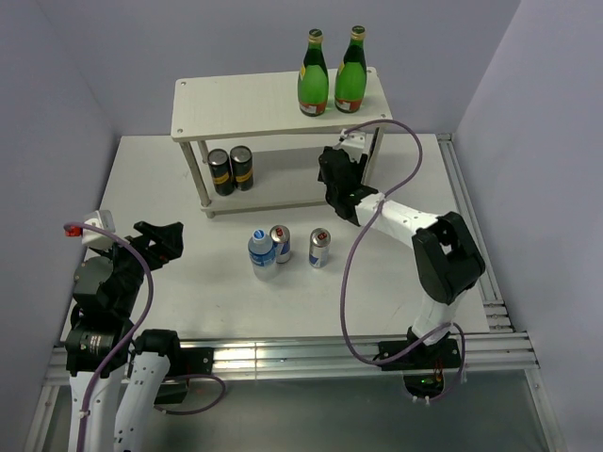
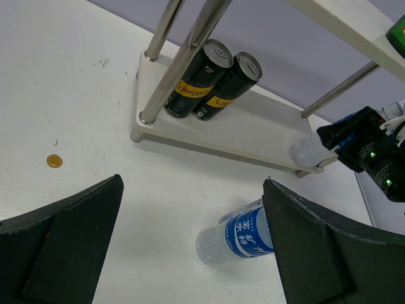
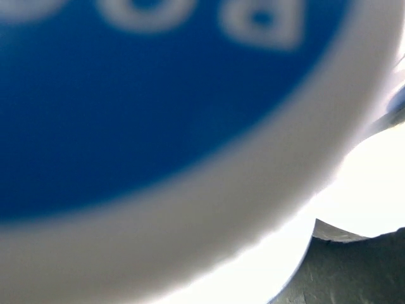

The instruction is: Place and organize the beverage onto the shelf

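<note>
Blue-capped water bottle (image 3: 158, 95) clamped in right jaws, at lower tier of shelf (image 1: 254, 108), left jaws wide, well short of shelf

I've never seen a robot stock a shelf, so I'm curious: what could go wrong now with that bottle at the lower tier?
The right gripper grips a water bottle at the right end of the lower board of the shelf, near a leg. It might clip the leg or leave the bottle too near the edge. A jolt could also rock the tall green bottles standing above.
</note>
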